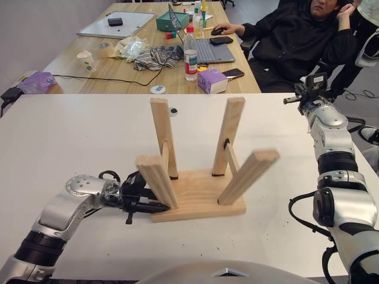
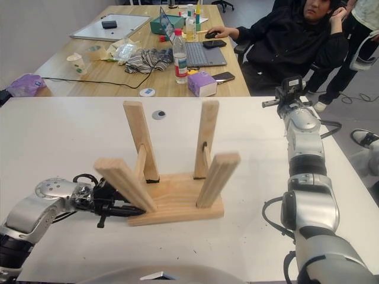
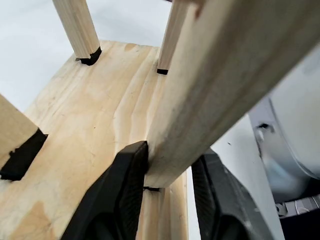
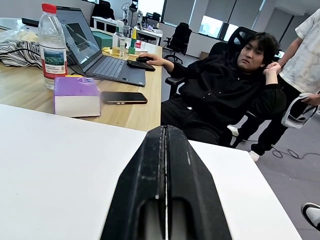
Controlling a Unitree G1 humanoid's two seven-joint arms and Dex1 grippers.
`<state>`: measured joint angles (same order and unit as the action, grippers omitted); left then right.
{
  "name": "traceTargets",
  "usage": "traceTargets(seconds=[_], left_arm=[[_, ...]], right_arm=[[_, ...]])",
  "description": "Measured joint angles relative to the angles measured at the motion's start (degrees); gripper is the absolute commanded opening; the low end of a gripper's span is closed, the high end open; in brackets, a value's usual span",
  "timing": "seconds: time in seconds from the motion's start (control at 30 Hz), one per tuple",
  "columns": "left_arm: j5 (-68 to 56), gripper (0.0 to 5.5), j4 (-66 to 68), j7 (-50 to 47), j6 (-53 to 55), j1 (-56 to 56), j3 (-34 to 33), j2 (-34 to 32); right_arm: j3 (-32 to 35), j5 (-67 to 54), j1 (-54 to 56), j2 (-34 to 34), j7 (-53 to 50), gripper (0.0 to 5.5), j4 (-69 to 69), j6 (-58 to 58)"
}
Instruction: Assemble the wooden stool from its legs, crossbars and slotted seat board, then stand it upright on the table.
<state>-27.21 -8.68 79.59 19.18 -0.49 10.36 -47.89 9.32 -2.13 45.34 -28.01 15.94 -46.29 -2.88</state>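
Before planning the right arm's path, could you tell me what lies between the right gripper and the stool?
Nothing lies there: between the right gripper and the stool the table is bare, as both eye views show.

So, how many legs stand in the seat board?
4: far left leg, far right leg, near left leg in the left gripper, near right leg. None seem hidden.

No writing can be made out; the water bottle (image 4: 52, 47) label is illegible.

The pale wooden seat board (image 1: 198, 198) lies flat on the tabletop (image 1: 71, 142), toward its near edge. Four legs (image 1: 228, 135) splay upward from it.
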Motion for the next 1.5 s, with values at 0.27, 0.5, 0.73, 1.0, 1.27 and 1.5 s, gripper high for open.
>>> traceTargets(seconds=[0.27, 0.5, 0.73, 1.0, 1.27, 1.5], left_arm=[[11.6, 2.43, 11.9, -5.5, -12.5, -6.5, 5.5, 6.1], [-1.5, 2.48, 5.4, -1.4, -0.4, -1.2, -11.2, -4.9], [-0.5, 2.48, 14.2, -1.5, 1.8, -6.0, -12.1, -3.5], [-0.8, 2.48, 3.3, 0.4, 1.9, 2.9, -9.7, -3.3], [-1.3, 2.5, -2.2, -2.7, 3.0, 5.9, -8.2, -1.1], [0.7, 2.5, 2.4, -2.9, 0.7, 4.3, -7.5, 0.2]], right_arm=[[-2.0, 0.1, -1.9, 0.4, 2.4, 0.0, 2.9, -0.4], [-2.1, -4.0, -7.5, -0.3, 11.9, 0.0, 12.0, -7.9], [-5.3, -16.1, -23.2, -9.6, 37.6, 0.0, 34.8, -26.8], [-10.9, -21.9, -45.9, -22.9, 56.0, 0.0, 61.4, -32.1], [-12.0, -24.6, -51.0, -22.1, 49.6, 1.47, 70.1, -35.7], [-13.8, -23.2, -51.5, -22.0, 48.7, 2.36, 70.0, -34.2]])
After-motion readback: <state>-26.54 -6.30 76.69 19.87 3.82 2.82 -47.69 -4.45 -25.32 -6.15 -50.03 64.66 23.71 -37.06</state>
